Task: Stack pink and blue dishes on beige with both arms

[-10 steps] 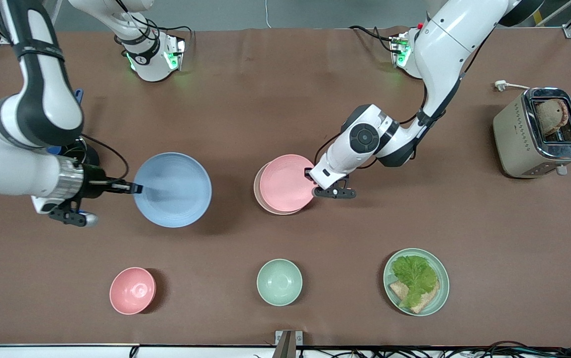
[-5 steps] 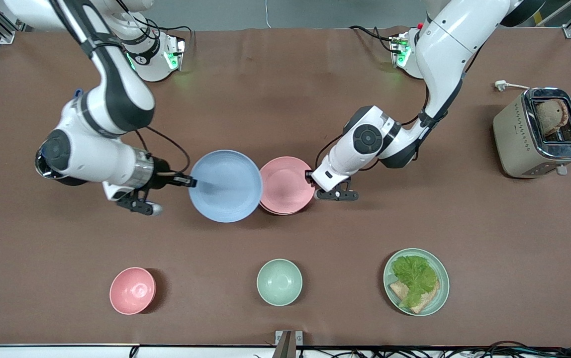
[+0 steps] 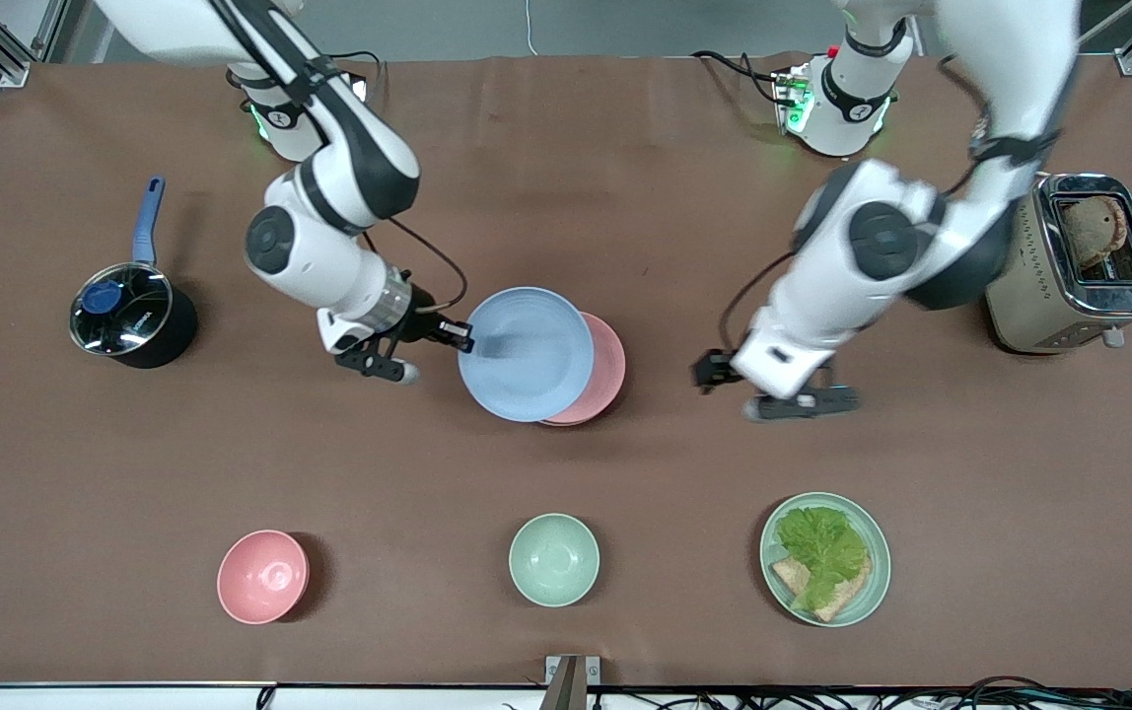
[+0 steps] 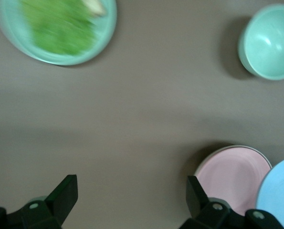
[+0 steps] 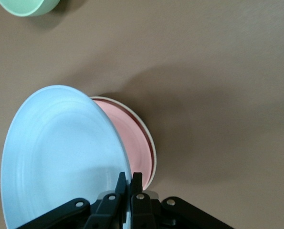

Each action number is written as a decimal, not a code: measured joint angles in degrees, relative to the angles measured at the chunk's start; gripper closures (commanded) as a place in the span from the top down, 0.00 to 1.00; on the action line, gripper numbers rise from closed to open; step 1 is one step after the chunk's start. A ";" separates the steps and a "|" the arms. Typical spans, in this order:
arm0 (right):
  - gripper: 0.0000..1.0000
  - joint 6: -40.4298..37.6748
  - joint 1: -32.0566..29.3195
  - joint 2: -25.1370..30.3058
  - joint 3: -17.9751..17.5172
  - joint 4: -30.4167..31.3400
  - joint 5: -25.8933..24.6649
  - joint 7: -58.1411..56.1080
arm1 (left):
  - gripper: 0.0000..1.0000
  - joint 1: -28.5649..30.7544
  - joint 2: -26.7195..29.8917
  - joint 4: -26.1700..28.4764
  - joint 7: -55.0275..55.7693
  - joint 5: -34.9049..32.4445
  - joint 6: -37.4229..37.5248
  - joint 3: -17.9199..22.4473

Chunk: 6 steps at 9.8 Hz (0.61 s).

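Right gripper (image 3: 462, 336) holds blue plate (image 3: 525, 353) (over pink plate (image 3: 605, 370))

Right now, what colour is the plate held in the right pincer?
Pale blue plate, pinched by the right pincer; clearest in the front view.

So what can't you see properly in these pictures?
- Beige plate: only a thin rim shows in the wrist views; the pink plate covers it.
- Pink plate: mostly hidden in the front view by the blue plate, held by the right gripper.
- Lettuce plate: blurred and cut off in the left wrist view.
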State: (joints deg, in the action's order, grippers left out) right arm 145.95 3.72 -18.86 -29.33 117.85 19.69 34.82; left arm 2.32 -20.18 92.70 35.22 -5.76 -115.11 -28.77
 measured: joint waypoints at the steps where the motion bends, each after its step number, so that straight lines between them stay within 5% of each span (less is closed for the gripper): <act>1: 0.02 2.77 1.58 -0.90 -0.04 0.75 0.00 0.42 | 1.00 2.16 0.71 -5.68 -1.80 -0.04 7.50 -0.02; 3: 0.02 7.57 3.49 -3.50 -0.04 1.28 0.00 0.55 | 1.00 6.08 3.49 -12.98 -5.00 -0.16 16.08 -0.03; 6: 0.02 14.41 4.55 -7.47 -0.02 2.32 -0.36 0.53 | 1.00 10.55 10.13 -15.48 -10.88 -0.20 25.66 -0.02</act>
State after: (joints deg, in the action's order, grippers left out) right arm 160.36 8.27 -26.33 -29.36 120.18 19.34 35.35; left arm 12.86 -10.04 77.23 24.34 -5.97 -89.45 -28.79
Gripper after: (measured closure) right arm 0.947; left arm 0.000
